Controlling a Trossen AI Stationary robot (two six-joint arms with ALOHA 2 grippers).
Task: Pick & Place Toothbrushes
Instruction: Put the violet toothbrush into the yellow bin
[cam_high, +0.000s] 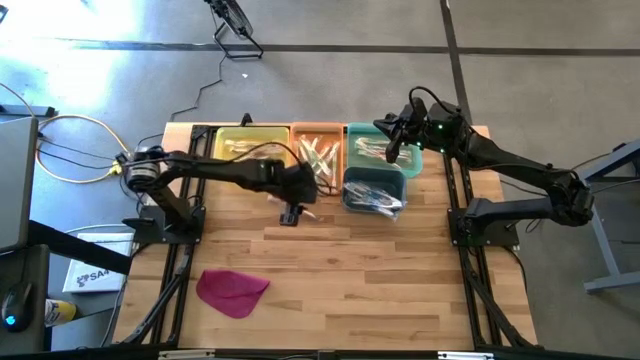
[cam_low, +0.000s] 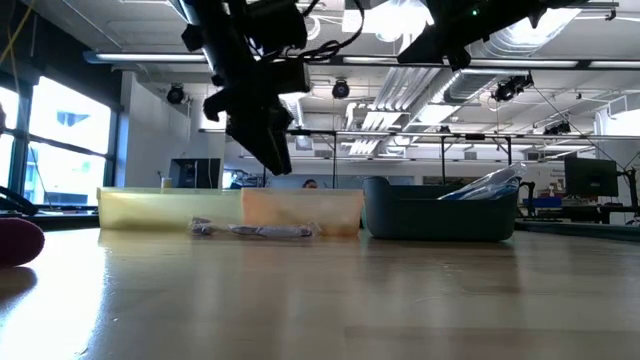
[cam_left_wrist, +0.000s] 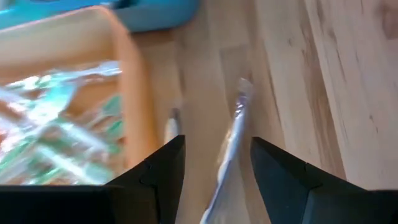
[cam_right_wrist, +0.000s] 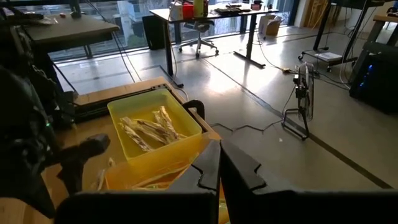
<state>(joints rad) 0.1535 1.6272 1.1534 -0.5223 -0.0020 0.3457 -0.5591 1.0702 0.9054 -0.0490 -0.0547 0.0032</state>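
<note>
Two wrapped toothbrushes lie on the table (cam_high: 380, 270) beneath the left gripper's (cam_left_wrist: 214, 163) released jaws; right gripper (cam_right_wrist: 219, 163) clenched.

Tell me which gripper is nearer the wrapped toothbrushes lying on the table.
Left. The left gripper hovers open right over the toothbrushes beside the orange bin; the right gripper is shut, off above the teal bin.

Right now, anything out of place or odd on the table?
Yes. Two wrapped toothbrushes lie loose on the bare wood just outside the orange bin, not in any bin; the open left gripper hovers over them. A magenta cloth-like piece also sits alone near the table's front. The right gripper waits shut above the bins.
</note>
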